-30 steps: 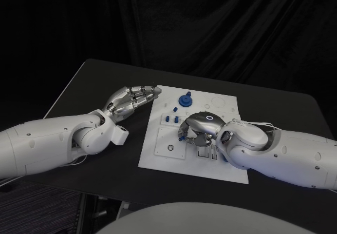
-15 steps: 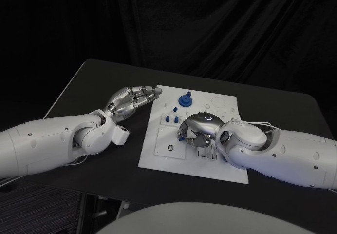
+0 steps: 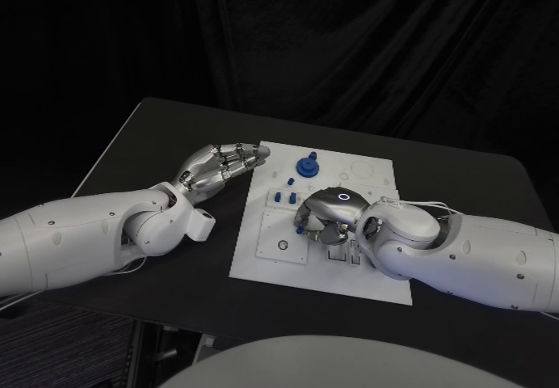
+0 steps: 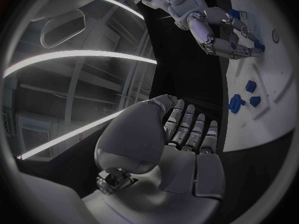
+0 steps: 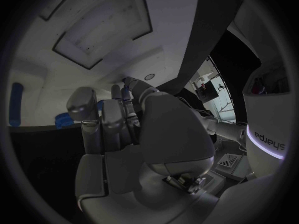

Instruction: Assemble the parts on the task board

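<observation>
Head view: white board (image 3: 373, 279) mid-surface (image 3: 152, 129), with a blue knob (image 3: 308, 167) near its far edge. Left hand (image 3: 216, 169) beside the board's left edge, fingers (image 3: 245, 150) together, slightly curled, empty. Right hand (image 3: 327, 215) over the board's middle, fingers (image 4: 231, 44) curled down at one small blue part (image 3: 302, 229); grip unclear.

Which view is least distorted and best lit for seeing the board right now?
Head view: straight edges, the task board evenly lit, though the right hand covers its middle. Left wrist view: fisheye bends the board's edge, bright streaks of glare behind the left hand. Right wrist view: dim, the hand blocks much.
</observation>
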